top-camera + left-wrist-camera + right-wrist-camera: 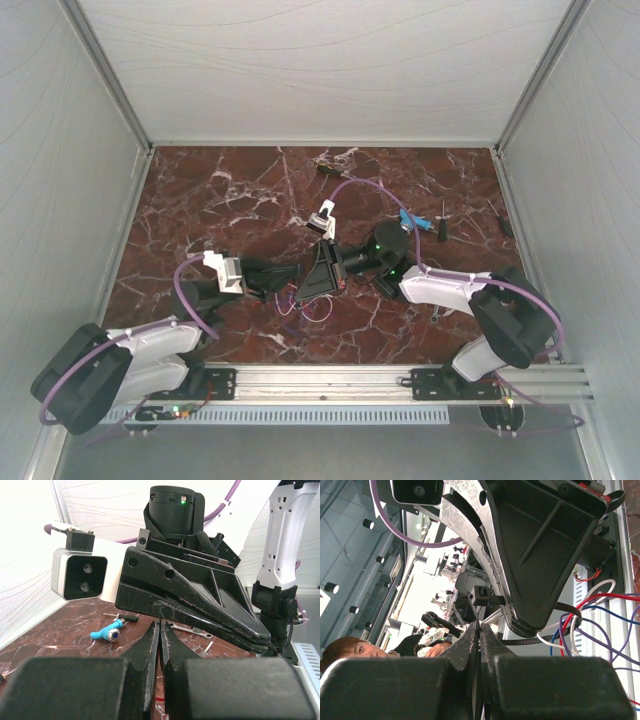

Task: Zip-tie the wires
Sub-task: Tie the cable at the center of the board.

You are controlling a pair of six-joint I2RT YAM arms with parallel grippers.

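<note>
The right gripper is pressing its jaws together on the thin tail of a black zip tie, whose strap is curving around the wires. The left gripper is meeting it tip to tip, jaws pressed together. The wires are hanging in the air at 6 o'clock of the jaws. A blue-handled tool is lying at 2 o'clock.

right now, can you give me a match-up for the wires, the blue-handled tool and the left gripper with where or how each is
1 wires
2 blue-handled tool
3 left gripper

a shut
b lying on the table beyond the right arm
c thin loops of several colours

pairs: 1-c, 2-b, 3-a
</note>
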